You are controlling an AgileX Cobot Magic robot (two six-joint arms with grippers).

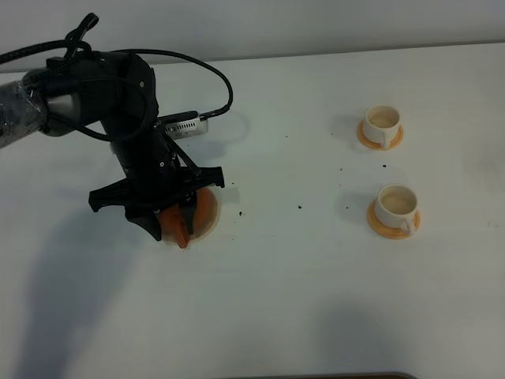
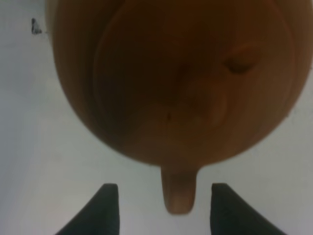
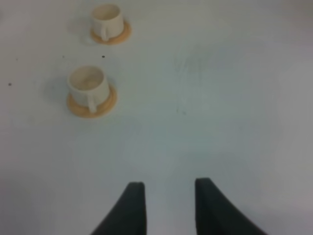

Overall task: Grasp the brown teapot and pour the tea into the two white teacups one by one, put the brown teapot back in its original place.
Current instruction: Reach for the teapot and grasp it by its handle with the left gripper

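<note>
From the high camera, the left gripper (image 1: 170,223) hangs straight over the brown teapot (image 1: 203,210) and hides most of it. Only an orange-brown flank, the stubby handle (image 1: 183,236) and a pale crescent of the coaster (image 1: 215,227) under the pot show. The left wrist camera adds what that view cannot. The pot's round body fills the picture, blurred by closeness, and the handle lies in the gap between the two dark fingertips (image 2: 106,209). These stand spread wide on either side of it without touching it. The spout is hidden in both views. The handle points away from the pot toward the table's near edge, so the pot's long axis runs roughly front to back. The right gripper (image 3: 169,183) appears only in its own wrist camera, its jaws apart with bare table between them. That camera also shows both cups, which the left one does not. One white teacup (image 1: 396,202) on its orange saucer (image 1: 392,229) sits well apart from the teapot, about level with it on the right. The other teacup (image 1: 383,120) sits about as far from the teapot, further back. The white table (image 1: 300,308) lies open between teapot and cups, dotted with a few dark specks (image 1: 301,207), and spreads wide in front of the teapot.
</note>
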